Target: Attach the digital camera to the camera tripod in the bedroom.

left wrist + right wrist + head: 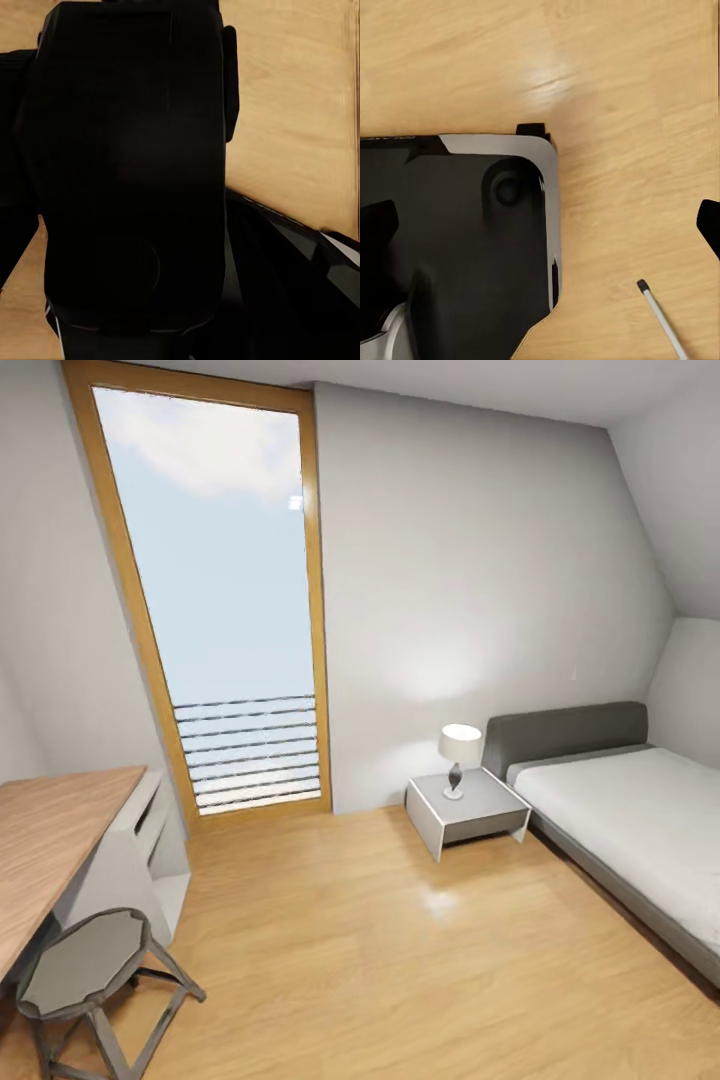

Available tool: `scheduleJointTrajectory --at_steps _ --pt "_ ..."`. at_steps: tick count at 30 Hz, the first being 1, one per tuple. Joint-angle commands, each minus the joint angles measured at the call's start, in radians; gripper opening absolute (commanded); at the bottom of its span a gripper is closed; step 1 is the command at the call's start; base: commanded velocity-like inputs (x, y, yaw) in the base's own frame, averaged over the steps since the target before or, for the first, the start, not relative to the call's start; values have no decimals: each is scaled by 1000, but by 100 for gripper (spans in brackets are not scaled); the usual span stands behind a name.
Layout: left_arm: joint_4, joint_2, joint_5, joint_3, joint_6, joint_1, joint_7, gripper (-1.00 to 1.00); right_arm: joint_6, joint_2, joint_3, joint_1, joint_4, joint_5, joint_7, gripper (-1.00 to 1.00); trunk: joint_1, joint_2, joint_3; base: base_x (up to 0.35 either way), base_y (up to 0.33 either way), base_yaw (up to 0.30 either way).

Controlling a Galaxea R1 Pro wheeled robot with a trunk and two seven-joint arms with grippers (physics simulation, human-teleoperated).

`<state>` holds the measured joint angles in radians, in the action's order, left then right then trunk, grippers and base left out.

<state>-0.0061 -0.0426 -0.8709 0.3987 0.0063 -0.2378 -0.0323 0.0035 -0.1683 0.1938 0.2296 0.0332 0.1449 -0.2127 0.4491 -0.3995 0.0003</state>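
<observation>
A black boxy body, the digital camera (127, 112), sits right against the lens in the left wrist view and blocks most of it. My left gripper (131, 225) appears shut on it, its fingers lost in the black. My right gripper (547, 225) is open, its dark fingertips (375, 225) far apart at the picture's edges, hanging over the wood floor beside my black, silver-edged base (472, 225). A thin silver rod with a dark tip (660, 315) lies over the floor near it; I cannot tell whether it is a leg of the camera tripod.
The head view looks over the bedroom: a tall wood-framed window (215, 600) at the back, a wooden desk (50, 840) and grey stool (90, 965) at left. A white nightstand (470, 815) with a lamp (458, 758) and a grey bed (630, 820) stand at right. Plank floor (400, 960) lies between.
</observation>
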Motion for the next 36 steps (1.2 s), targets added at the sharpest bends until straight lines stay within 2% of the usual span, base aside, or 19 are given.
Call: scheduleJointTrajectory --at_steps 1,18,36 --pt "0 0 -8 8 1 0 -3 -100 0 0 9 1 2 10 -2 100 1 -1 0 326 14 -284" --pt "1 0 -10 8 -1 0 -3 -100 0 0 9 2 2 9 -2 100 1 -1 0 311 3 -284" --pt "2 -1 -15 7 -4 0 -1 -100 3 0 11 2 2 4 -2 100 1 -1 0 34 0 -284"
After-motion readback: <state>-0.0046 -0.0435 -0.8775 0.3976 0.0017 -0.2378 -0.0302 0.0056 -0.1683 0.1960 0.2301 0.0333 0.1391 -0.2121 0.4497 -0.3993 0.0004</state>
